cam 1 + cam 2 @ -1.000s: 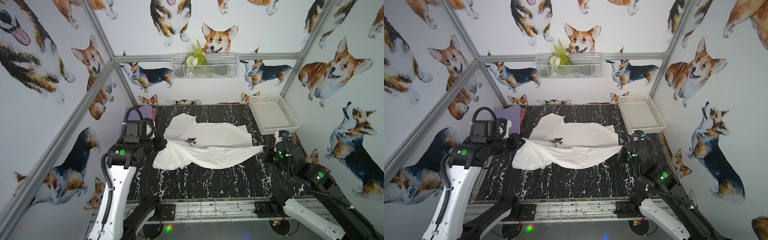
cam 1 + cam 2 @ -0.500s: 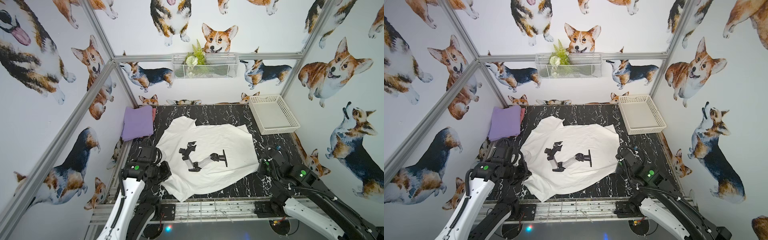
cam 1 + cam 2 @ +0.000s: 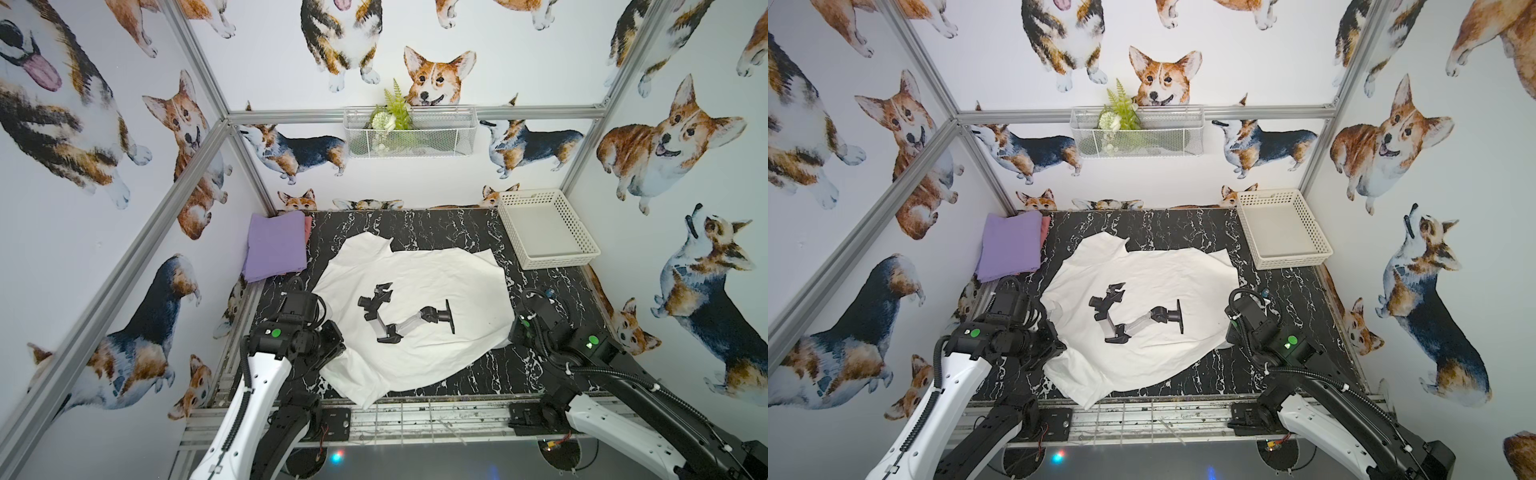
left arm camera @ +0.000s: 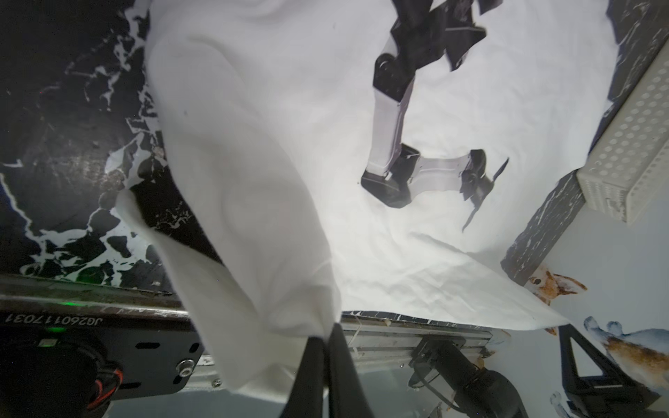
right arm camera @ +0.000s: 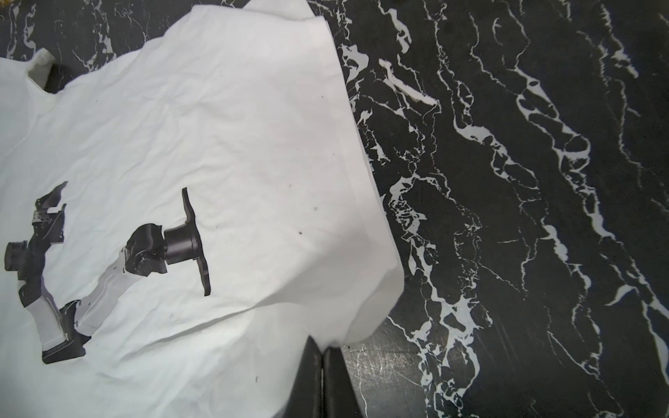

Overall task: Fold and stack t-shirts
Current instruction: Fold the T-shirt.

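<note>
Pinches white shirt [image 3: 415, 282] at eight o'clock with left claw [image 4: 327, 334] and four o'clock with right claw [image 5: 321, 347], both clamped on cloth, likely to spread it flat on bench [image 3: 436, 224].

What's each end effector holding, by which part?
Both grip the white t-shirt: left end effector at the shoulder, right end effector at a hem corner.
</note>
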